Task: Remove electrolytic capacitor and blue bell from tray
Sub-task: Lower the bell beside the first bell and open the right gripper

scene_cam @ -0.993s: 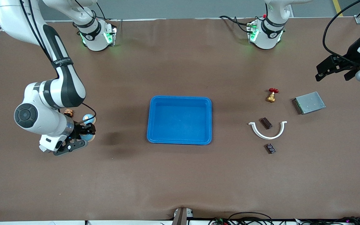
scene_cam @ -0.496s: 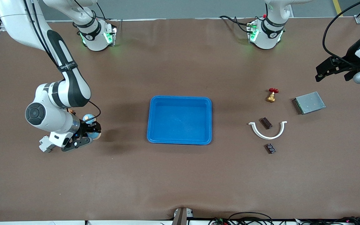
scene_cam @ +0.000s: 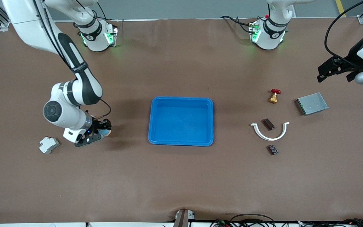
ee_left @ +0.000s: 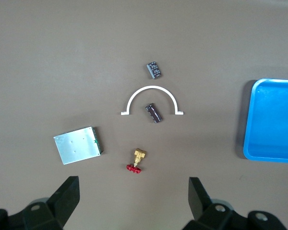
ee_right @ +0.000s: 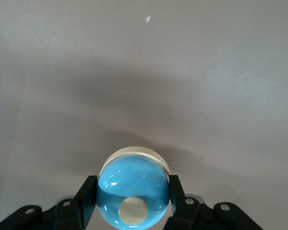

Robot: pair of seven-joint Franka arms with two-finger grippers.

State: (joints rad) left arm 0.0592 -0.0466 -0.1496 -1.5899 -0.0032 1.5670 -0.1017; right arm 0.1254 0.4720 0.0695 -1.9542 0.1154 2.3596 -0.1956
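The bell, a glossy blue dome on a cream base, sits between the fingers of my right gripper, which is shut on it. In the front view that right gripper carries the bell a little above the table, beside the blue tray on the right arm's end. Two small dark parts lie toward the left arm's end: one inside a white arc, one nearer the camera. I cannot tell which is the capacitor. My left gripper hangs open and empty, high over that end; its fingers stand wide.
A white arc-shaped piece, a brass valve with a red handle and a grey metal box lie near the dark parts. A small white block rests toward the right arm's end.
My right arm has carried the bell toward the tray, uncovering the white block. The left arm has hardly moved.
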